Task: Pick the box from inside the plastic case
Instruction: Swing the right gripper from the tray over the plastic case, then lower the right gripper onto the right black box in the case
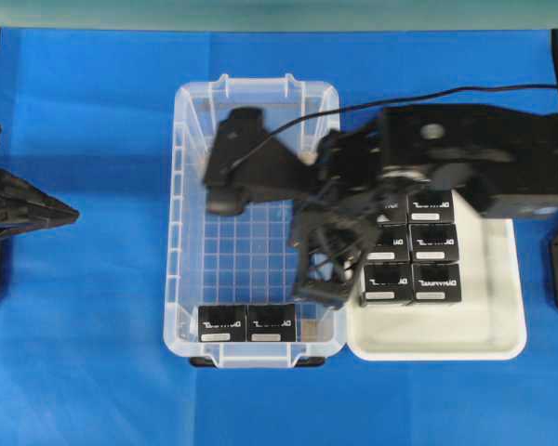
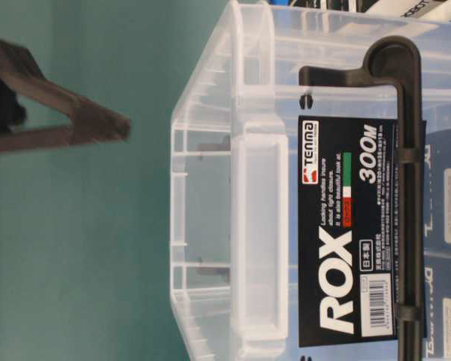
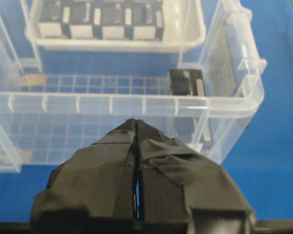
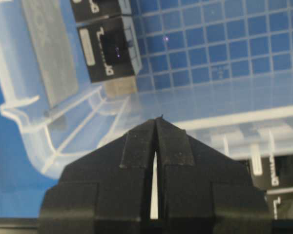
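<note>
The plastic case (image 1: 188,232) sits mid-table on the blue cloth, long axis running from 12 to 6 o'clock in the overhead view, and only 2 boxes lie in it, side by side against the wall at 6 o'clock. The box (image 1: 271,321) on the 3 o'clock side of that pair lies nearer the right arm, so it looks the likelier target; its twin, the second box (image 1: 220,322), touches it on the 9 o'clock side. Just beside the case at 3 o'clock lies the white tray (image 1: 502,321), where the moved boxes (image 1: 435,242) stand packed in tidy rows, probably to keep its bare part free for the rest. The right gripper (image 4: 156,127) reaches in from 3 o'clock across the case's rim, its fingers pressed together with only a sliver of light between them and nothing pinched; its own camera looks down on the near corner of the case, with the target box toward 11 o'clock. Judging by this, the grasp has not yet begun: the jaws must spread before they can straddle the box. The left gripper (image 3: 136,131) waits outside the case at 9 o'clock, pressed together and empty, likely parked there to leave the working arm room.
</note>
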Motion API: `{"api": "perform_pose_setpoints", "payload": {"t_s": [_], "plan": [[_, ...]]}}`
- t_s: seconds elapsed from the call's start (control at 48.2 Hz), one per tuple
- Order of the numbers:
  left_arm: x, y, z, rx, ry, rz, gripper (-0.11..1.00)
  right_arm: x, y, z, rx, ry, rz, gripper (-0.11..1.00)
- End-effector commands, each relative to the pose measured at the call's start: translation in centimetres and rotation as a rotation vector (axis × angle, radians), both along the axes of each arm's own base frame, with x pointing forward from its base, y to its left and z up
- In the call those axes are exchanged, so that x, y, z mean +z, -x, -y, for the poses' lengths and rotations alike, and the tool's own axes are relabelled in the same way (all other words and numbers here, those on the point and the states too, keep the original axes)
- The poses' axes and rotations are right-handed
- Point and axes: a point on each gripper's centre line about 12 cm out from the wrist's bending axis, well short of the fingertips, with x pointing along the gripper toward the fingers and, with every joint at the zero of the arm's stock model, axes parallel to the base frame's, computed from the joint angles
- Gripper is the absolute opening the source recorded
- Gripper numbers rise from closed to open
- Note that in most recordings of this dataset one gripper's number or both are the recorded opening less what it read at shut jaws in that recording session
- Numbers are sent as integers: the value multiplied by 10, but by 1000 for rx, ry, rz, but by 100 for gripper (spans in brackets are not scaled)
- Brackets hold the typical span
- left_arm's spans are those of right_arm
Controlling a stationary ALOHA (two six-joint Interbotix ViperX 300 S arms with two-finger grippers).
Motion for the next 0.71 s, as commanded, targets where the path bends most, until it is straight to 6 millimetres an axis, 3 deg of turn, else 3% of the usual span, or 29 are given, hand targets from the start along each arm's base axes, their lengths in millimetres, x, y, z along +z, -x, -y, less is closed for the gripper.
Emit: {"api": "perform_pose_setpoints", "payload": {"t_s": [0.0,0.166,0.373,0.415,0.477,0.685], "plan": [[12,-2,0,0,1,31,-4,-6,-12,-3,19,-32,-12,10],[13,-2,0,-2,1,32,-4,-30,-26,-3,47,-158,-31,30],[15,-1,0,-1,4,40,-4,-61,-37,4,97,-177,0,87],[16,0,0,-1,4,45,-4,-67,-37,7,107,-169,4,94],[17,0,1,-2,5,48,-4,-78,-38,12,109,-175,5,100],[17,1,0,-1,4,46,-4,-98,-36,16,118,-294,7,99]]}}
